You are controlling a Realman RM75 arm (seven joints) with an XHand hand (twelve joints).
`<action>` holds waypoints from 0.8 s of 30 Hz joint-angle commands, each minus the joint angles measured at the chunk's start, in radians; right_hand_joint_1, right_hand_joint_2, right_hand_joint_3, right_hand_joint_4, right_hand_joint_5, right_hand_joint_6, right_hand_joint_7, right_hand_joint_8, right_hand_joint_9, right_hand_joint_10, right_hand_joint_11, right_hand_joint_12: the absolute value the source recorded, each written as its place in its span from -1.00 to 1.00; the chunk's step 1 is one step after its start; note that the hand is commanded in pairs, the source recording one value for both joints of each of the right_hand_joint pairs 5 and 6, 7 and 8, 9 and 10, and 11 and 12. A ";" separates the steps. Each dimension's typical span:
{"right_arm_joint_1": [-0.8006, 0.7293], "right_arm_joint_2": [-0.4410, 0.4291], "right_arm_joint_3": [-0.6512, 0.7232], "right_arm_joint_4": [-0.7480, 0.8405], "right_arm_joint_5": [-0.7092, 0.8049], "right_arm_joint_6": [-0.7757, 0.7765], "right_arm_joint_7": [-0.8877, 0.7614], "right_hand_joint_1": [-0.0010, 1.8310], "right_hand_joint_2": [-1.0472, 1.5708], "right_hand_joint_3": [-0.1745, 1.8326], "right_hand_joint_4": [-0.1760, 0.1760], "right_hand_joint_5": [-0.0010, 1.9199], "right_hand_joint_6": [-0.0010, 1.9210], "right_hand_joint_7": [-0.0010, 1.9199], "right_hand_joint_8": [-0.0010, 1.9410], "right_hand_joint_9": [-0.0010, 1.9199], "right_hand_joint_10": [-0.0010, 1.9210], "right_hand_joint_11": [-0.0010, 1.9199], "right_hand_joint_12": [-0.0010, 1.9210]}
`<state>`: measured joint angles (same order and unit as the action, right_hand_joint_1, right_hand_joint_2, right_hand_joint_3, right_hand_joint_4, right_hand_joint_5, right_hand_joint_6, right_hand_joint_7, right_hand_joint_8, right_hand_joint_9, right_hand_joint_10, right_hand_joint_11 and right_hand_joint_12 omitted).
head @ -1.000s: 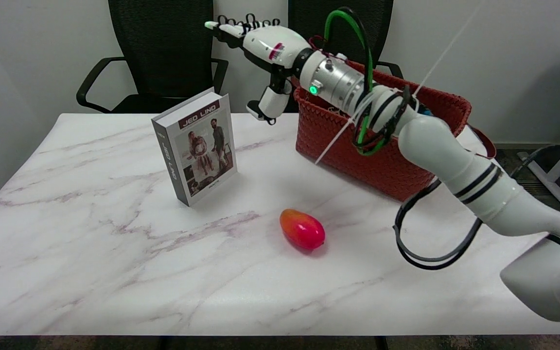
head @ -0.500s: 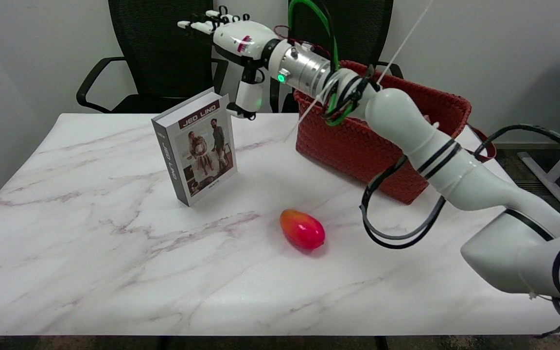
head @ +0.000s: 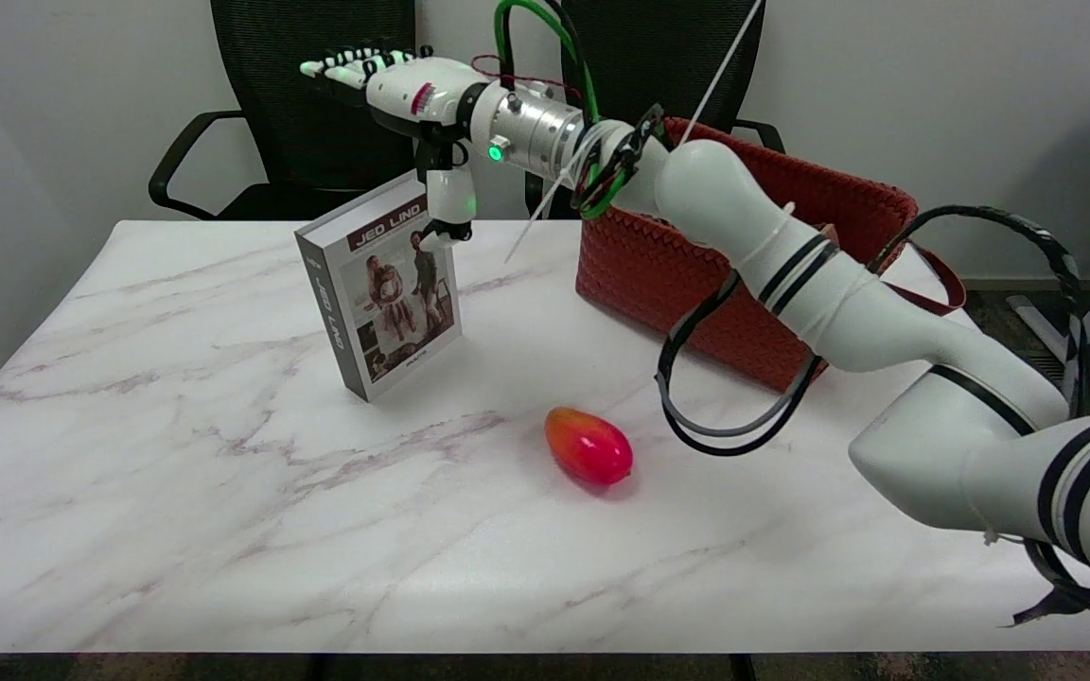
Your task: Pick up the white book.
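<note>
White book (head: 382,287) upright, cover facing camera

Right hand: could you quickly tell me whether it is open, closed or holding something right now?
Right hand: open, holding nothing; fingers extended above the upright white book, thumb hanging down by its top right corner.

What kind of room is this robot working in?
Probably an office or meeting room used as a test space: two black mesh office chairs stand behind a marble-patterned table, against a plain white wall.
</note>
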<state>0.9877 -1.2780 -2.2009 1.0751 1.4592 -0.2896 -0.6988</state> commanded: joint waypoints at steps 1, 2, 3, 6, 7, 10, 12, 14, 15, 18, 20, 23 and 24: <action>0.108 -0.083 -0.063 -0.174 0.019 -0.085 -0.040 0.49 -0.33 0.23 0.00 -1.00 -1.00 -1.00 -1.00 -1.00 -1.00 -1.00 -1.00; 0.113 -0.085 -0.066 -0.185 0.022 -0.087 -0.047 0.49 -0.31 0.22 0.00 -1.00 -1.00 -1.00 -1.00 -1.00 -1.00 -1.00 -1.00; 0.116 -0.088 -0.067 -0.197 0.022 -0.091 -0.048 0.50 -0.30 0.20 0.00 -1.00 -1.00 -1.00 -1.00 -1.00 -1.00 -1.00 -1.00; 0.125 -0.095 -0.067 -0.231 0.022 -0.106 -0.049 0.50 -0.25 0.17 0.00 -1.00 -1.00 -1.00 -1.00 -1.00 -1.00 -1.00 -1.00; 0.126 -0.095 -0.066 -0.237 0.022 -0.109 -0.049 0.51 -0.24 0.17 0.00 -1.00 -1.00 -1.00 -1.00 -1.00 -1.00 -1.00 -1.00; 0.133 -0.098 -0.061 -0.254 0.023 -0.120 -0.049 0.51 -0.21 0.18 0.00 -1.00 -1.00 -1.00 -1.00 -1.00 -1.00 -1.00 -1.00; 0.137 -0.098 -0.058 -0.261 0.023 -0.136 -0.057 0.50 -0.19 0.20 0.00 -1.00 -1.00 -1.00 -1.00 -1.00 -1.00 -1.00 -1.00; 0.145 -0.098 -0.058 -0.271 0.022 -0.155 -0.059 0.50 -0.14 0.24 0.00 -0.96 -0.96 -1.00 -1.00 -1.00 -1.00 -1.00 -1.00; 0.151 -0.096 -0.058 -0.274 0.016 -0.169 -0.059 0.51 -0.12 0.27 0.00 -0.95 -0.95 -1.00 -1.00 -1.00 -1.00 -1.00 -1.00; 0.181 -0.095 -0.060 -0.285 0.007 -0.231 -0.054 0.52 -0.06 0.37 0.00 -0.94 -0.94 -0.97 -0.98 -0.97 -0.97 -1.00 -1.00; 0.214 -0.096 -0.064 -0.298 -0.002 -0.277 -0.049 0.52 -0.03 0.43 0.00 -0.94 -0.94 -0.95 -0.96 -0.92 -0.92 -1.00 -1.00; 0.260 -0.099 -0.077 -0.321 -0.005 -0.337 -0.042 0.53 0.00 0.47 0.00 -0.94 -0.94 -0.96 -0.96 -0.88 -0.88 -1.00 -1.00; 0.267 -0.100 -0.078 -0.328 -0.004 -0.347 -0.038 0.53 0.00 0.48 0.00 -0.94 -0.94 -0.96 -0.96 -0.87 -0.87 -1.00 -1.00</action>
<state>1.1158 -1.3595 -2.2538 0.8544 1.4748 -0.4324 -0.7439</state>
